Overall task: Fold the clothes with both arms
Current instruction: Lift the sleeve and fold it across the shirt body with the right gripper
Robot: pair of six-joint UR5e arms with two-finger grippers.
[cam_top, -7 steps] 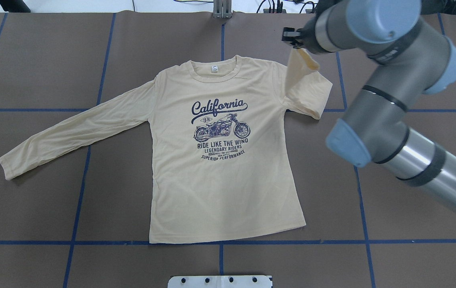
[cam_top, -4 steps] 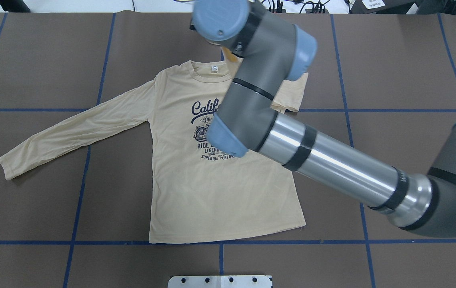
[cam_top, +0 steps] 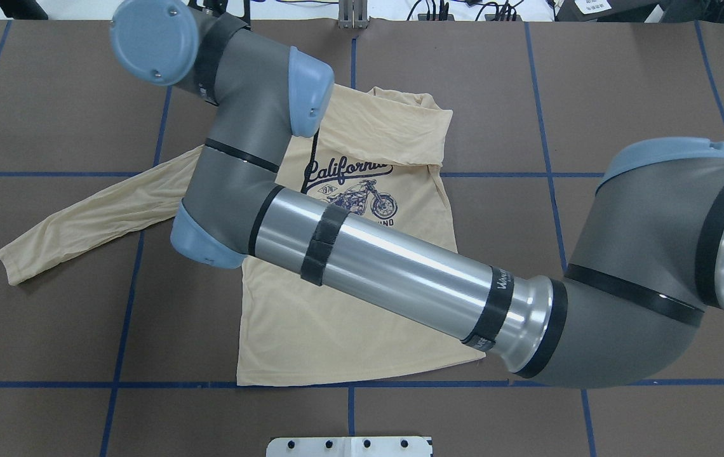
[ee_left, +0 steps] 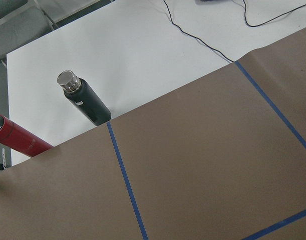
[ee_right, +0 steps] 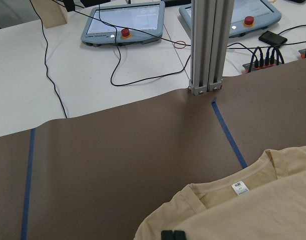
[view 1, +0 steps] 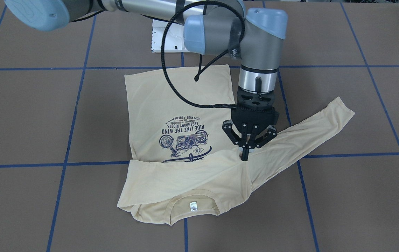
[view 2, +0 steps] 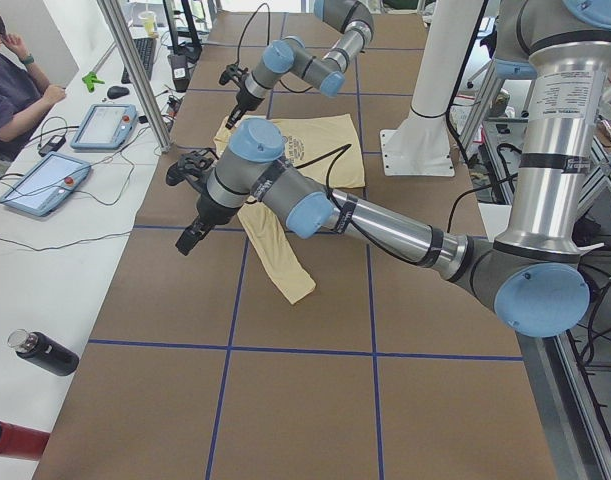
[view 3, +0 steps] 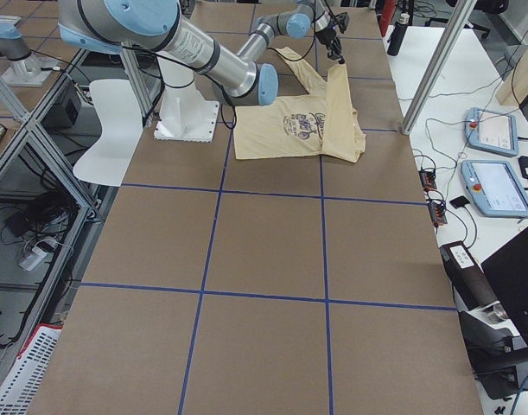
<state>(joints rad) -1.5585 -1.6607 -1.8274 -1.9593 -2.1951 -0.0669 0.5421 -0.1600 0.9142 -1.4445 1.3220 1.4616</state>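
- Front-facing view: the cream long-sleeved T-shirt [view 1: 147, 101] lies print-up on the brown table [view 1: 28, 115]. Its hem is toward the robot's base, and its collar and white neck label [view 1: 193, 206] are on the near side. The folded sleeve [view 1: 185, 175] crosses the chest and hides the top of the navy print [view 1: 182, 131]. The right gripper [view 1: 245, 154] points down at a slant at that sleeve's end, fingers drawn to a point and pinching the cloth. The outstretched sleeve [view 1: 311, 129] lies flat, slanting to the view's right
- Overhead view: the right arm [cam_top: 394, 266] reaches across the shirt and hides its own gripper. The hem and lower body lie flat and smooth
- Left side view: the left gripper [view 2: 192, 238] hangs over bare table toward the operators' side, apart from the shirt. Cannot tell whether its fingers are spread or pressed together
- Right side view: the shirt is small and far, nothing to add
- Left wrist view: bare table, with a black bottle [ee_left: 85, 100] and a red bottle [ee_left: 17, 140] on the white bench beside it. No fingers, no cloth
- Right wrist view: the fingertips [ee_right: 167, 234] are pressed together at the lower edge, over cream cloth near the collar
- Handling, as a judgement: thin jersey, light and limp, so it should drape, drag and wrinkle rather than move as a sheet. The best holds look like the outstretched cuff first, then the shoulder seam and hem corners. Pinch shallow so only the wanted layer lifts
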